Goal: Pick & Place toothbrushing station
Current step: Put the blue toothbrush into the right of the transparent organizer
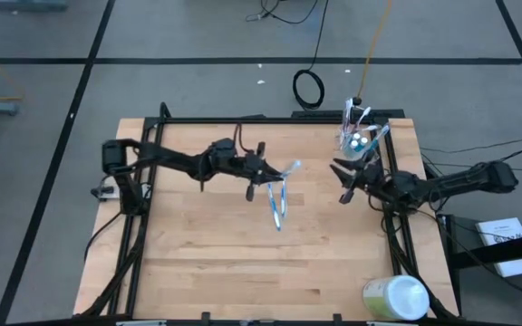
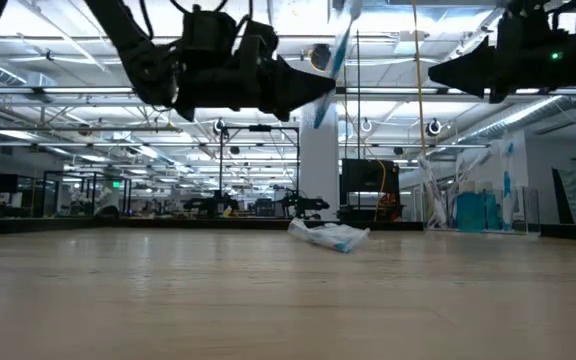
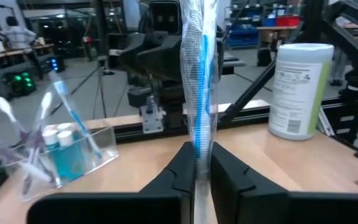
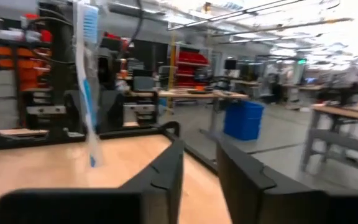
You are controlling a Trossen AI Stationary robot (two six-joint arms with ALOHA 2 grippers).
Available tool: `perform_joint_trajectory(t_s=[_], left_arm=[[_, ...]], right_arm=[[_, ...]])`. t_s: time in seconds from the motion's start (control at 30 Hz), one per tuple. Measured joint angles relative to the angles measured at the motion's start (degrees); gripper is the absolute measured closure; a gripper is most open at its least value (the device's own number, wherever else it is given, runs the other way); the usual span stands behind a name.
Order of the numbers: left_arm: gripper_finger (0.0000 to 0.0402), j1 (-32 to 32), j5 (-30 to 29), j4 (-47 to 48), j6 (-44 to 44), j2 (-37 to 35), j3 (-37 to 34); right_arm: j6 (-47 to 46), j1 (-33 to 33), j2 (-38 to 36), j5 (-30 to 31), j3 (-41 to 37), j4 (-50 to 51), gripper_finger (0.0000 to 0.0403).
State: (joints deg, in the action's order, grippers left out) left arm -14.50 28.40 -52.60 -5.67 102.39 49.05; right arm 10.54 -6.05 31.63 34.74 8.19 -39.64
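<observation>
left gripper point(image 1: 263, 170) above mid worktop point(image 1: 198, 263), fingers pinching a wrapped blue toothbrush point(image 3: 197, 93) near its lower end, the long shaft standing free. clear cup point(image 1: 359, 145), already crowded with brushes and tubes, sits at the far right corner. right gripper point(image 1: 344, 181) beside it, fingers spread, empty. more wrapped toothbrushes point(image 1: 277, 201) lie mid worktop.

risks: slick wrapper slipping in the pinch; brush snagging on the crowded cup; arms clashing.

Lighting is bright and even, from ceiling strip lights point(image 2: 78, 95) visible in the low view; shadows on the table point(image 1: 198, 263) are faint. The arms in the low view show as dark silhouettes against the lit room. The right wrist view is motion-blurred throughout, with glare overhead.
</observation>
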Motion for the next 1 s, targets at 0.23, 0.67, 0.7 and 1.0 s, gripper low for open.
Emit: perform_joint_trajectory(t_s=[0.23,0.67,0.7,1.0], left_arm=[[0.0378,-0.28,0.13,0.2,-0.46,3.16,3.41],[0.0378,-0.37,-0.33,2.38,-1.62,3.19,3.65],[0.0379,-0.37,-0.34,2.48,-1.62,3.19,3.65],[0.0375,-0.37,-0.39,4.22,-1.64,3.19,3.63]], right_arm=[[-6.83,5.86,9.16,-12.3,0.04,-10.15,0.0217],[-11.8,10.64,24.63,-24.53,6.95,-15.61,0.0197],[-11.77,10.58,25.83,-24.55,7.74,-15.63,0.0196],[-11.53,10.56,35.38,-30.05,13.15,-19.64,0.0198]])
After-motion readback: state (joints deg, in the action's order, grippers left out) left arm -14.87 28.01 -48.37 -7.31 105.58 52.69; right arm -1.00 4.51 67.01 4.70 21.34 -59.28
